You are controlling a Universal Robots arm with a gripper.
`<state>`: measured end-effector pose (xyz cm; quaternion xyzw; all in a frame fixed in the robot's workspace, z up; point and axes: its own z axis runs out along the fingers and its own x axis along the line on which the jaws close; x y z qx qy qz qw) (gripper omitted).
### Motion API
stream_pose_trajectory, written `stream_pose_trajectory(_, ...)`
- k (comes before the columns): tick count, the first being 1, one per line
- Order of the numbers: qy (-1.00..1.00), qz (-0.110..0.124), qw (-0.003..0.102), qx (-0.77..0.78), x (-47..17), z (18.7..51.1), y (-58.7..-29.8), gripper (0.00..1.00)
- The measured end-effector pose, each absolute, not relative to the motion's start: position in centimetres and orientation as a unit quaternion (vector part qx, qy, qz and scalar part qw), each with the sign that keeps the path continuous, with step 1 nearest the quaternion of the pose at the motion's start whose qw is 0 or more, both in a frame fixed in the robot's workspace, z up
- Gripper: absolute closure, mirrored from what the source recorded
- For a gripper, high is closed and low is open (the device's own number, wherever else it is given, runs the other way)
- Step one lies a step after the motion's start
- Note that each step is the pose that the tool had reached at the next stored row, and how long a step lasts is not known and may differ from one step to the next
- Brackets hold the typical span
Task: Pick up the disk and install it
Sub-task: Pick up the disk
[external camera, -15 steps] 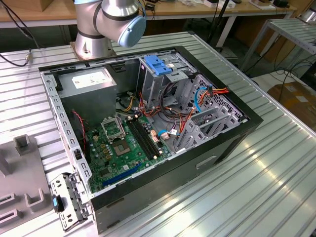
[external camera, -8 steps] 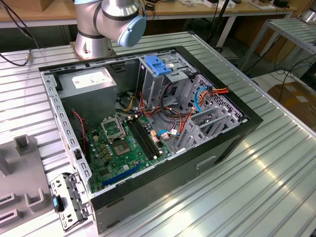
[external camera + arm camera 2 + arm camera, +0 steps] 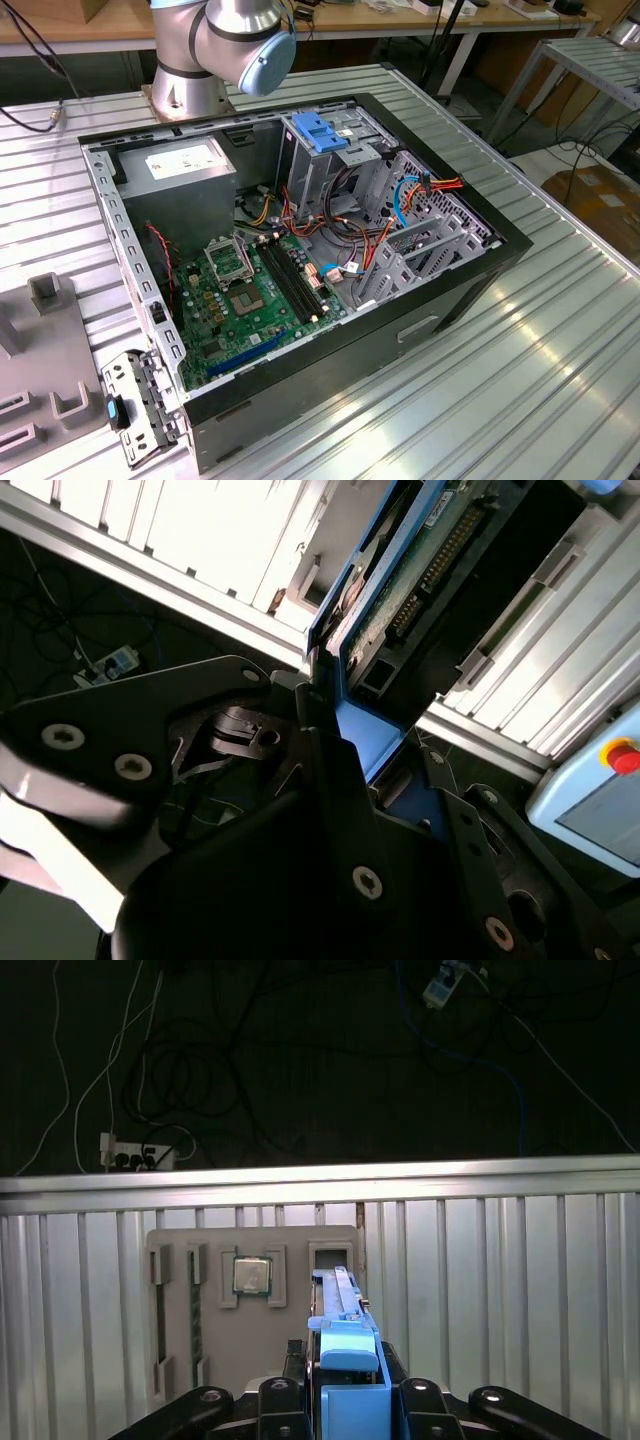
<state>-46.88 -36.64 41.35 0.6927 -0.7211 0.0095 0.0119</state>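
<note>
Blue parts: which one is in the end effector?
The disk with blue rails, gripped by the end effector; the blue bracket sits atop the drive cage.

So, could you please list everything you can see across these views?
disk: one, blue-railed, edge-on in the pincer.
computer case: one, black, open, on the table.
motherboard: one, green, inside the case.
power supply: one, grey, inside the case, exterior view's left of the drive cage.
bracket: one, blue, atop the drive cage.
fixture tray: one, grey, on the table.
processor chip: one, silvery, in the tray.
table: one, ribbed metal.
power strip: one, white, on the floor.
arm: one, silver with blue caps, behind the case.
pincer: one, black, shut on the disk.
</note>
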Motion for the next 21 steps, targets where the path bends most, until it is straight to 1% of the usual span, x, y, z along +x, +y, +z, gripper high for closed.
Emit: stream_pose_trajectory(21, -0.721, 0.01, 0.012, 0.693, -46.89, 42.24, -36.64, 0.63)
